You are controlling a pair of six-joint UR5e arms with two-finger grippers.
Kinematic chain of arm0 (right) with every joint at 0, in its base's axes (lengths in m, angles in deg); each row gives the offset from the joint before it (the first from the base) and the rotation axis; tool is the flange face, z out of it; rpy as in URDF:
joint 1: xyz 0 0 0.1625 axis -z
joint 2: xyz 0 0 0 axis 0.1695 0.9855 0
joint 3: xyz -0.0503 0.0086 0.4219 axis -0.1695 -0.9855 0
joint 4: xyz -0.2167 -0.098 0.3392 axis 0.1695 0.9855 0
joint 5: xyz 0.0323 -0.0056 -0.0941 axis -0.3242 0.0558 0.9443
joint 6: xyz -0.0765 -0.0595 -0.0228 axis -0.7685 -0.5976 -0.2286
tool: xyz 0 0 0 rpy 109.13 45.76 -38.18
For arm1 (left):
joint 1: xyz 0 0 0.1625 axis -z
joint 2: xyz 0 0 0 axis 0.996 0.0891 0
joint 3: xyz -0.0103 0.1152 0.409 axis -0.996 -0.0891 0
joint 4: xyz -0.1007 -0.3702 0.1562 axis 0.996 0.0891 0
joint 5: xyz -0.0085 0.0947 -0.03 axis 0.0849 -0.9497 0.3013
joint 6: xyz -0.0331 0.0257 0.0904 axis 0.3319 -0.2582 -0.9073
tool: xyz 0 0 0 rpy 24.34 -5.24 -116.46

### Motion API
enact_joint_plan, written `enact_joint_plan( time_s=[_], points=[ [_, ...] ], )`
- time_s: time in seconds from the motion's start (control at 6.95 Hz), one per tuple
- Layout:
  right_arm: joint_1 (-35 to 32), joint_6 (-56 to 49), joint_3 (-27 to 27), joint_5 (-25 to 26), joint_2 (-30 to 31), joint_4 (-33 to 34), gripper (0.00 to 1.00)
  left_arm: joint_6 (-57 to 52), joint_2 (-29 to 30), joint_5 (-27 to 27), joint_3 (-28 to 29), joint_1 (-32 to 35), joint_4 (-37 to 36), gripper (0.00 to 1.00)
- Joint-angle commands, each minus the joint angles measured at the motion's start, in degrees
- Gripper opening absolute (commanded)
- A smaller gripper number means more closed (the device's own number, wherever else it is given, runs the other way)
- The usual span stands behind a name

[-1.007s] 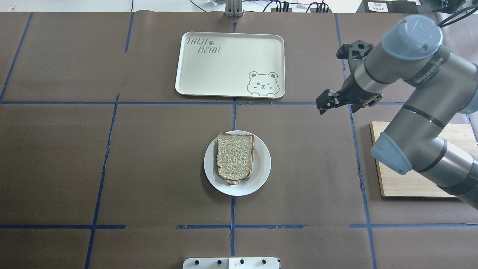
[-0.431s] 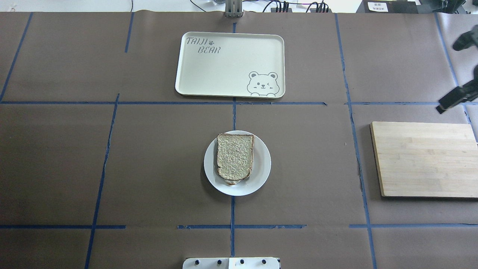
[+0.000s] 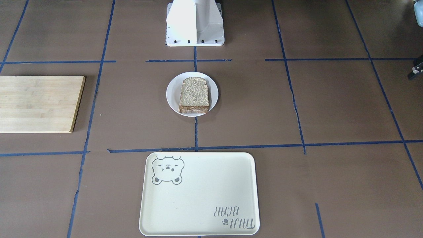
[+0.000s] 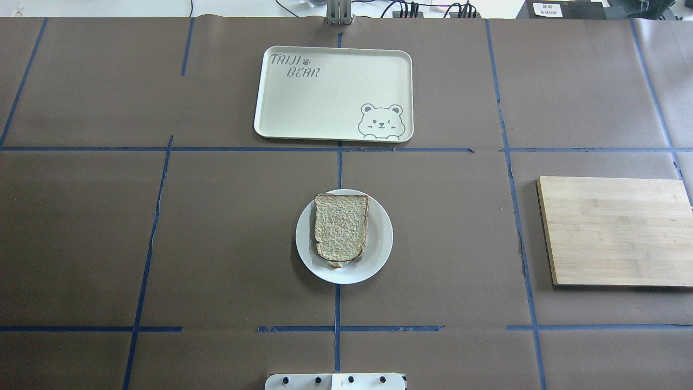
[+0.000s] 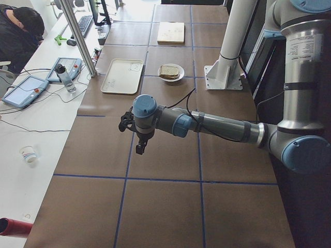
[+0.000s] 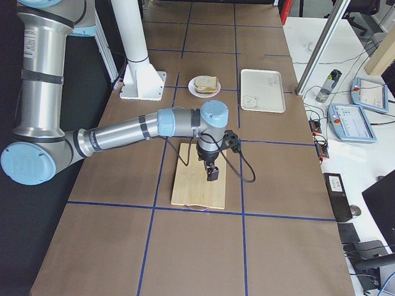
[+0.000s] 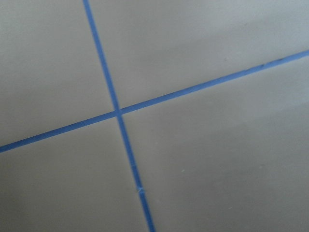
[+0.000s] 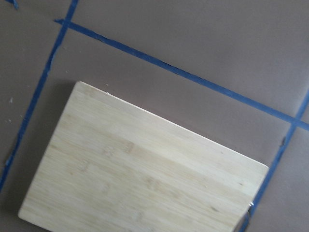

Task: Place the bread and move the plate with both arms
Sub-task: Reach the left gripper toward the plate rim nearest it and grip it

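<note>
The bread [image 4: 341, 230], a pale slice with a dark crust, lies on the white plate [image 4: 379, 244] at the table's middle. It also shows in the front view [image 3: 195, 93], where another layer shows under it on the plate [image 3: 172, 96]. Neither arm is in the overhead view. In the exterior left view, my left gripper [image 5: 139, 148] hangs over bare table far from the plate. In the exterior right view, my right gripper [image 6: 212, 172] hangs over the wooden board [image 6: 194, 185]. I cannot tell whether either is open or shut. No fingers show in the wrist views.
The cream bear tray [image 4: 333, 93] lies beyond the plate. The wooden board [image 4: 617, 230] lies on the robot's right and shows in the right wrist view [image 8: 140, 179]. The white pedestal base [image 3: 195, 23] stands across the plate from the tray. Blue tape lines cross the brown table.
My right arm has swung out of the overhead view to the right, uncovering the wooden board. The bread and plate have not moved.
</note>
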Motion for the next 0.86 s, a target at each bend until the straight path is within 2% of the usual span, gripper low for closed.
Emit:
enact_joint_plan(
  time_s=[0.0,0.14,0.29,0.43,0.72],
  points=[
    [-3.2,-3.5,-2.0,0.0,3.7,-0.1,1.00,25.8,-0.1,-0.4,-0.8,-12.0,18.6,1.00],
    [-3.2,-3.2,-2.6,0.0,3.4,-0.1,1.00,42.0,0.7,-1.6,-0.9,-18.2,27.9,1.00],
    [-3.2,-3.2,-2.8,0.0,3.2,-0.1,1.00,55.2,3.2,-5.4,-0.9,-24.0,34.8,1.00],
    [-3.2,-3.2,-2.8,0.0,3.2,-0.1,1.00,66.4,6.5,-12.6,-0.8,-31.5,38.9,1.00],
    [-3.2,-3.1,-2.8,0.0,3.2,-0.1,1.00,78.6,12.5,-26.6,-0.7,-43.7,42.1,1.00]
  ],
)
